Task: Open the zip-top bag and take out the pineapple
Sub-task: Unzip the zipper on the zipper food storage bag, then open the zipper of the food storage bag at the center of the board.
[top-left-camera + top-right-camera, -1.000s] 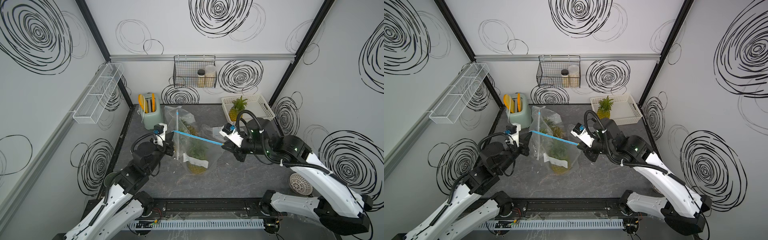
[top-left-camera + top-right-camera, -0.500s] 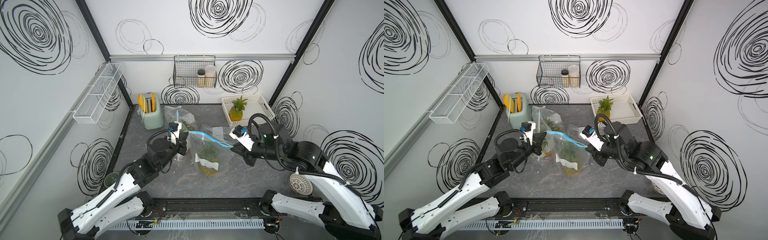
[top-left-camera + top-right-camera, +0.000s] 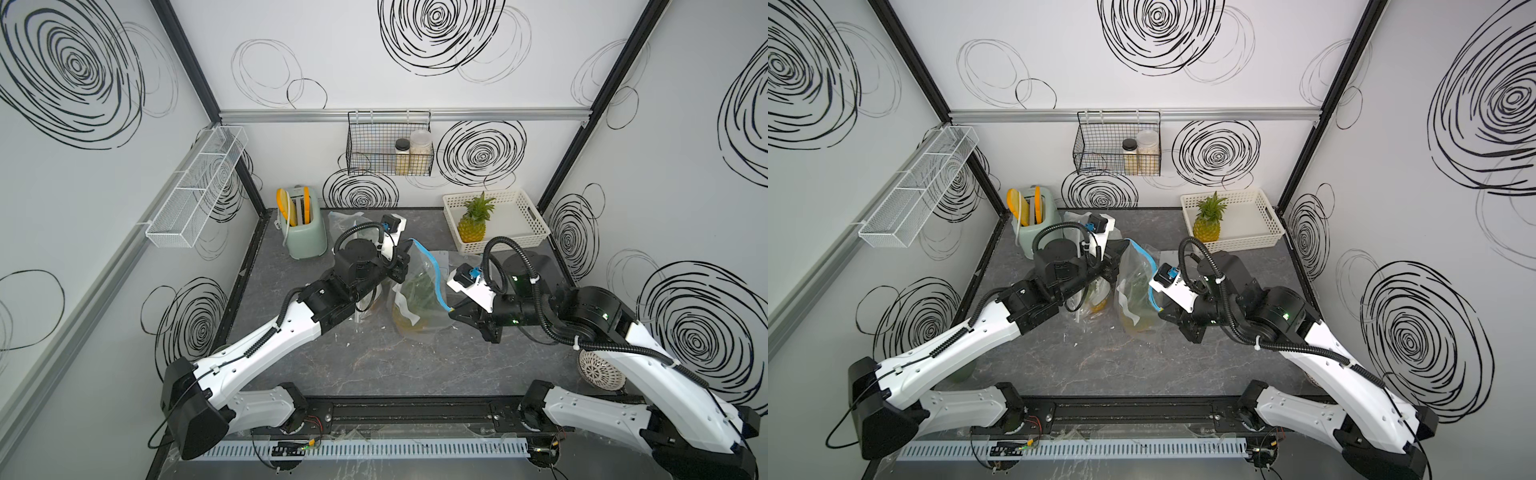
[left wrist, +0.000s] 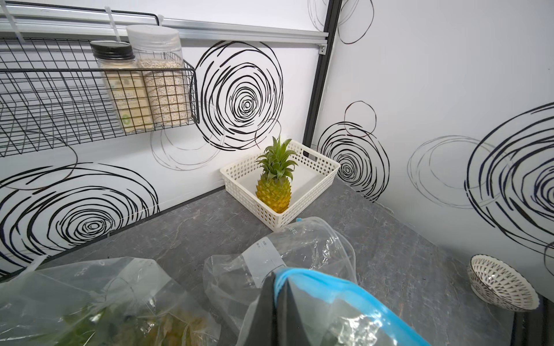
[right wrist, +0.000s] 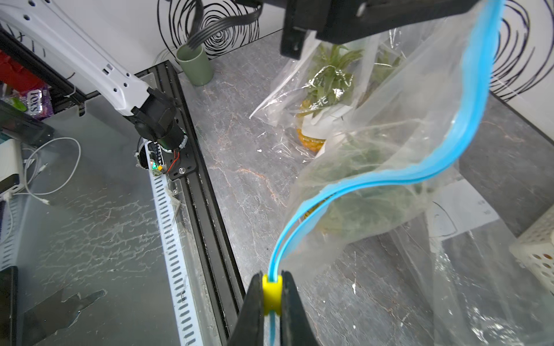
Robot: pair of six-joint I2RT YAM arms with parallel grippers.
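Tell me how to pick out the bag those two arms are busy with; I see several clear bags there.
Start at the middle of the grey marbled table. The zip-top bag stands there with a pineapple inside. Alone among the clear bags, it is pinched by the left gripper and right gripper, its blue zip strip curving between them.

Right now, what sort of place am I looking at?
Likely a mock kitchen in a robot test booth: toaster on a stone-look counter, jars in a wire basket, patterned panel walls.
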